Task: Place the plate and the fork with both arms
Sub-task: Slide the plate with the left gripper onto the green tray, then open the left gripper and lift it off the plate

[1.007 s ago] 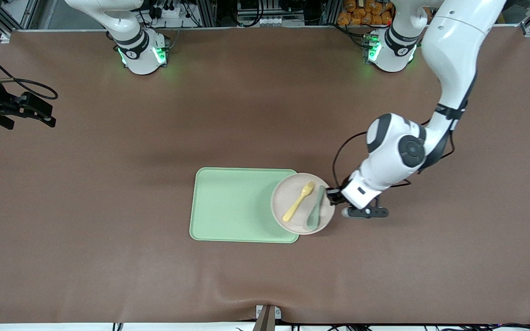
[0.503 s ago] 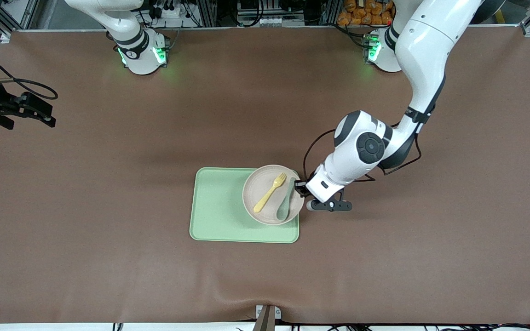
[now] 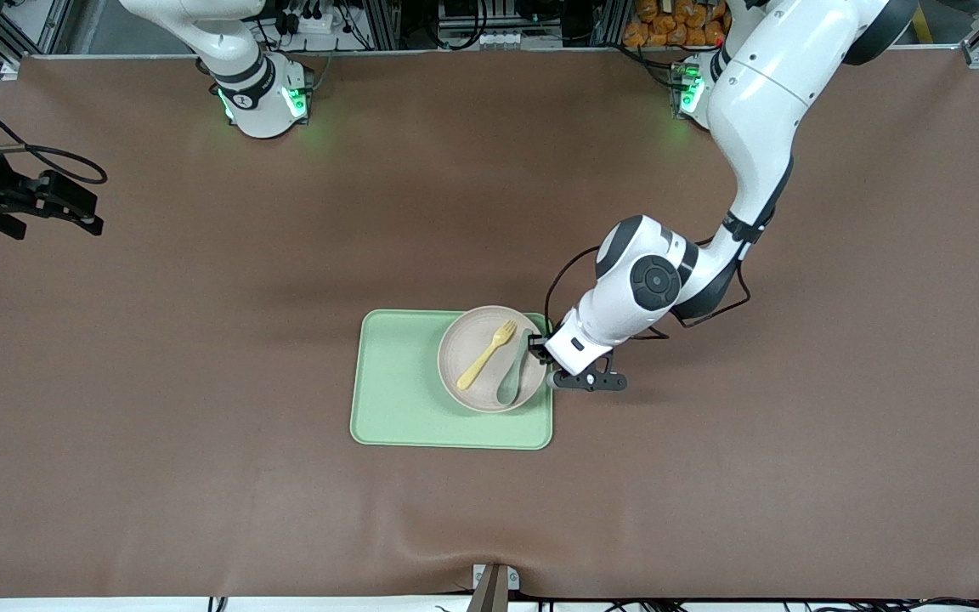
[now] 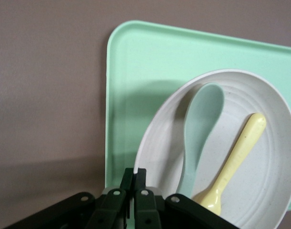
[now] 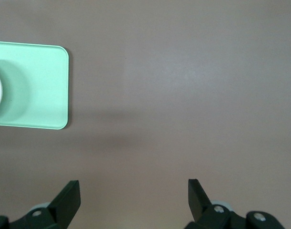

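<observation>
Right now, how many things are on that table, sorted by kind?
Trays: 1, the light-green tray.
Plates: 1, the plate over the tray, gripped at its rim by the left hand.
Forks: 1, the fork on the plate.
Spoons: 1, the grey-green spoon beside the fork.
Total: 4.

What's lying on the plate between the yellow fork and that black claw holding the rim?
A grey-green spoon lies between the fork and the left end effector, on the plate. Both the front and left wrist views show it.
</observation>
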